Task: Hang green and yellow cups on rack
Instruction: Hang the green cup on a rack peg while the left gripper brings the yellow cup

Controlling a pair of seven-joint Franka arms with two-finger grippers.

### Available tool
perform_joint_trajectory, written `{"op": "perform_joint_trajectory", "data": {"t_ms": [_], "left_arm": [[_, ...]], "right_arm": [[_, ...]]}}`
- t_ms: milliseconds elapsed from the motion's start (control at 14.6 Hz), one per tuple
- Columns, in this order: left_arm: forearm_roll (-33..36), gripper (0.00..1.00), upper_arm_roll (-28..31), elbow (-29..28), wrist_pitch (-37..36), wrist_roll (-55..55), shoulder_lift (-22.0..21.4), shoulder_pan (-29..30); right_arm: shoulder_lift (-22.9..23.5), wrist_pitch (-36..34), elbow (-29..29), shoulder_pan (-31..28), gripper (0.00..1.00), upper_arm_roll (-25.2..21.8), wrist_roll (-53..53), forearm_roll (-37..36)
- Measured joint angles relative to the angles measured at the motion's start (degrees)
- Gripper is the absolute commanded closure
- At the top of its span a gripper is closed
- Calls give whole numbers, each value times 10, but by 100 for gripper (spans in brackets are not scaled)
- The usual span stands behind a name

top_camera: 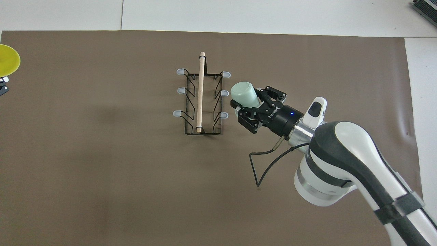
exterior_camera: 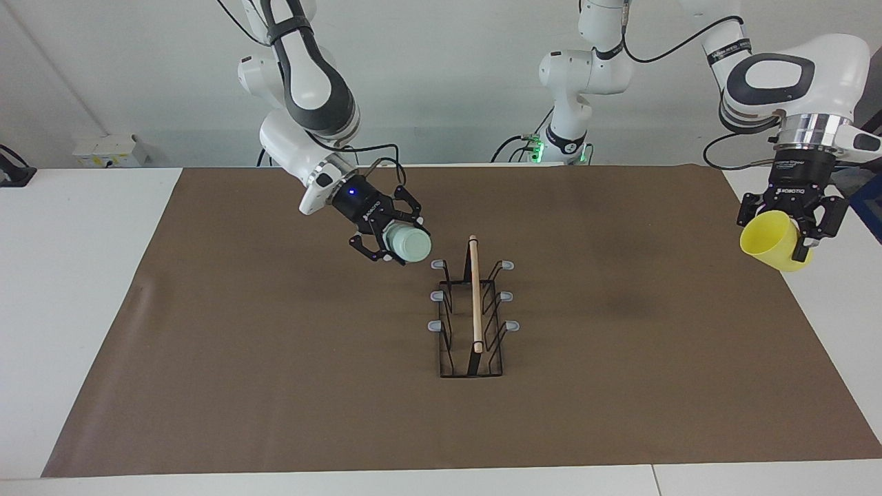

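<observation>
Cups of two colours are carried in the air by two white robot arms above a worktop (exterior_camera: 89,289) laid with a large brown mat (exterior_camera: 275,386).

At the mat's centre a black wire rack (exterior_camera: 471,318) is seen, standing upright, with a light wooden dowel (exterior_camera: 475,293) laid along its top and three grey-tipped prongs on each side. No cup is hung on it.

The right gripper (exterior_camera: 391,242) is held tilted over the mat, just beside the rack on the side toward the right arm's end of the worktop. Its fingers are clamped on the pale green cup (exterior_camera: 408,244) — the cup is turned on its side with its closed base pointed toward the rack, close to the prong (exterior_camera: 438,264) at the rack's end nearer the robots, but apart from it.

The left gripper (exterior_camera: 787,231) is raised over the mat's edge at the left arm's end of the worktop, well apart from the rack. It is pointed downward and closed around the body of the yellow cup (exterior_camera: 770,240), which is tilted in the grip. In the overhead view only part of this cup (top_camera: 8,64) is caught at the frame's edge.
</observation>
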Motion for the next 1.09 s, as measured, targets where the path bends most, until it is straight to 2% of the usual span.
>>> {"op": "perform_joint_trajectory", "data": {"t_ms": [205,615,1094], "left_arm": [[74,100,-32,-3,-1,-4,-12,0],[184,100,-84,-13,-1,-11,-19,0],[346,100,-142,-15,-1,-90,-19,0]], "right_arm": [[0,-5,-4,22,100,0,-79,121],[8,-89,-28,23,100,0,-252,319],[38,-142,-38,17,100,-3,-322,331]]}}
